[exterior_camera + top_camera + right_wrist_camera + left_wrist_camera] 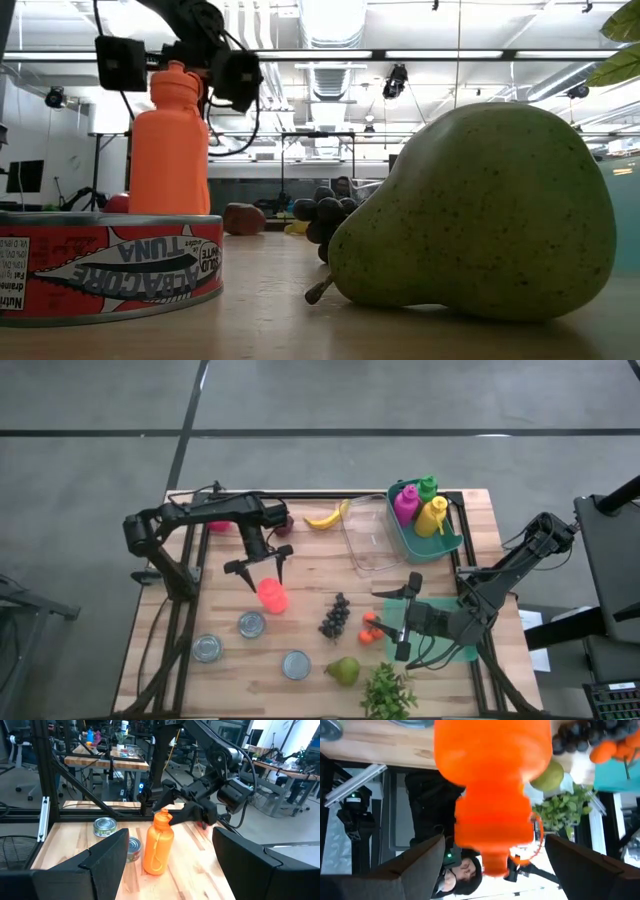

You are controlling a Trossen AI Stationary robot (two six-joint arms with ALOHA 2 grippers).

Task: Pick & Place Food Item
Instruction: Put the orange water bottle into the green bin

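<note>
An orange bottle (271, 595) stands upright on its base on the wooden table (310, 575), left of the middle; it also shows in the low view (170, 150) and the right wrist view (158, 845). My left gripper (262, 565) is open. Its two fingers (420, 865) stand on either side of the bottle's cap end (492, 850), with a gap on each side. My right gripper (405, 618) is open over a teal board (455, 653) at the right, with nothing between its fingers.
Dark grapes (335, 617), small orange fruit (372, 625), a green pear (343, 670) and leafy greens (388, 692) lie toward the near right. Three tins (251, 624) stand at the near left. At the far side are a banana (325, 518), a clear tub (370, 535) and a green bin of bottles (430, 520).
</note>
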